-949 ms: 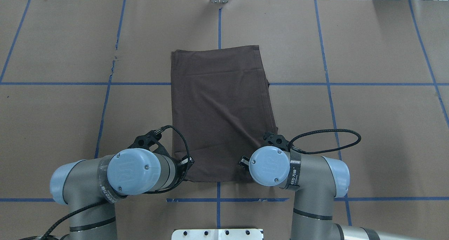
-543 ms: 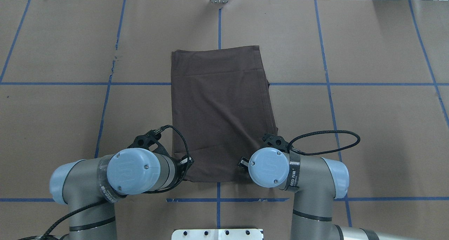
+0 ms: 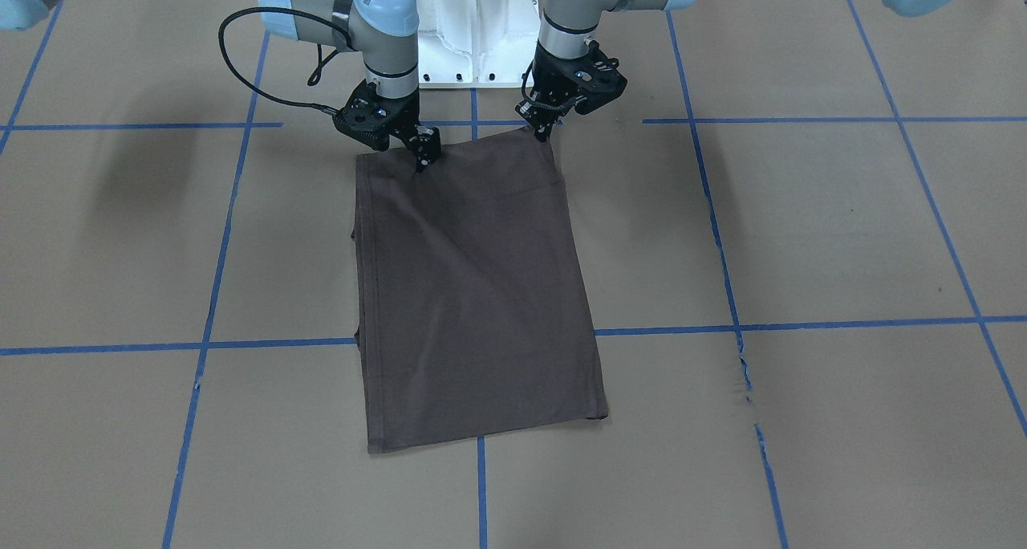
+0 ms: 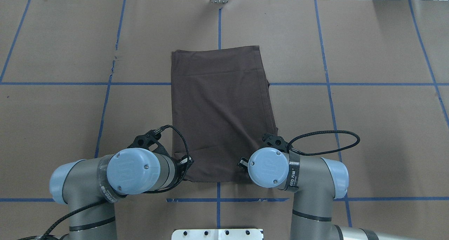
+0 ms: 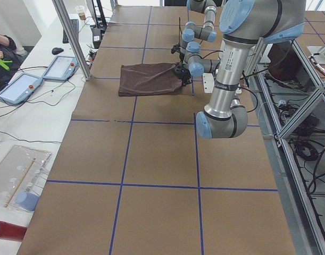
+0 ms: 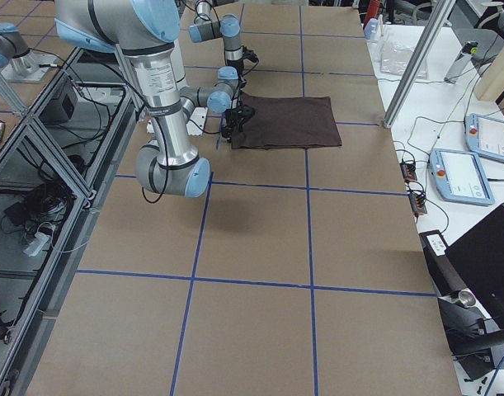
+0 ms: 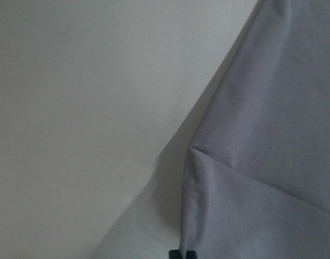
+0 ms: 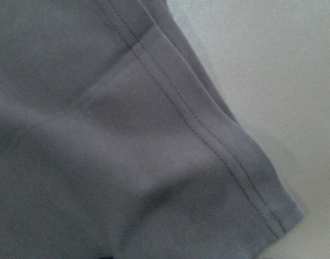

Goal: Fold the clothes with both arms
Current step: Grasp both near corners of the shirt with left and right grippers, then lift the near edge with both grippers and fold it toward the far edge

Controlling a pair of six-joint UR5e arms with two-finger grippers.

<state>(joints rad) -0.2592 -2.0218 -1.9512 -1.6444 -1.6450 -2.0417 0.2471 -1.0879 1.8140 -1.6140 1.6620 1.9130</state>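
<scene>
The dark brown T-shirt lies flat on the brown table, folded into a long rectangle. Both grippers are down at the corners of its robot-side edge. My left gripper is shut on one corner; the left wrist view shows the cloth pinched up between the fingertips. My right gripper is still open at the other corner, and the hemmed cloth fills its wrist view. From overhead, the wrists cover both grippers. Collar, lettering and tags are hidden.
The white pedestal base stands just behind the grippers. A black cable loop hangs off the right wrist. Blue tape lines grid the table. Touch pendants and a seated person are beyond the far edge.
Almost nothing: both wrists have shifted by only a few pixels, and the T-shirt lies as before.
</scene>
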